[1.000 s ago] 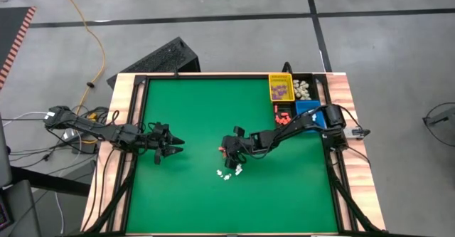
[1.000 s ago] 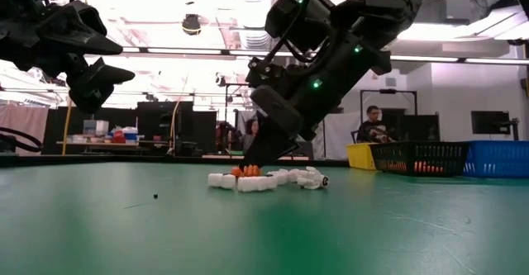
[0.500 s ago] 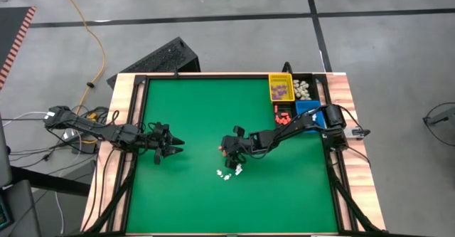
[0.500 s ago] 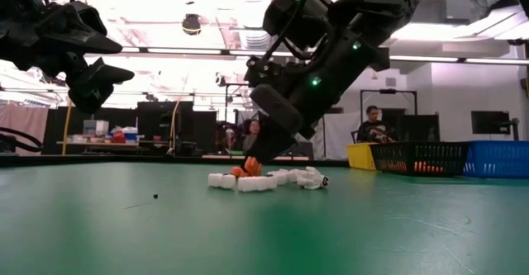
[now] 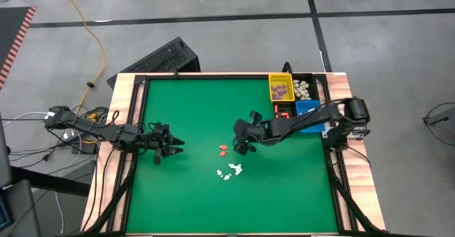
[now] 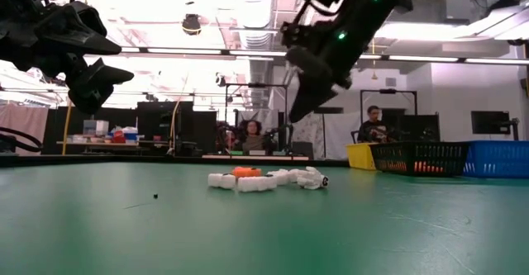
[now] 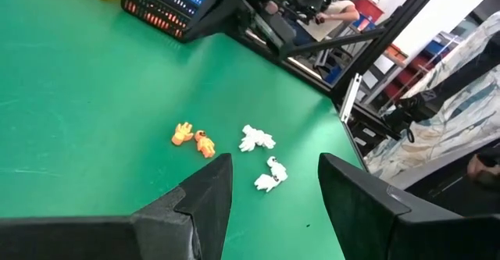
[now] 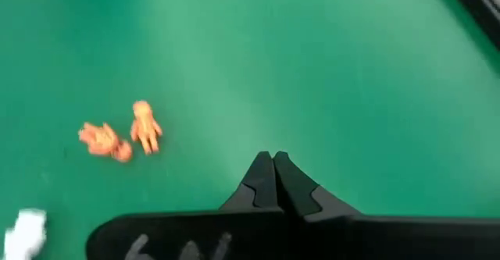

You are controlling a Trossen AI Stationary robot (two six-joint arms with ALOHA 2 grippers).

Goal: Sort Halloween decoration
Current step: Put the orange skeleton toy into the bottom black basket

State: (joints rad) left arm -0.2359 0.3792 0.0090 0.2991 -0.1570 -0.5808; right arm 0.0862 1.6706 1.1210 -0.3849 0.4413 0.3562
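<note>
The trinkets lie on the green mat near the table's middle. Two orange ones sit side by side, and a few cream-white ones are just nearer the near edge. My right gripper is shut with nothing between its tips. It hangs above the mat, just right of the orange pair. My left gripper is open and waits above the table's left part, pointing at the trinkets.
At the far right corner stand a yellow bin with purple pieces, a black bin with cream pieces, a black bin with orange-red pieces, and a blue bin. People sit in the room behind the table.
My right gripper has risen from the orange trinkets and drawn back toward the table's right, toward the bins. The orange pair, which the gripper covered before, now lies in plain view on the mat. The white trinkets have stayed where they were.
</note>
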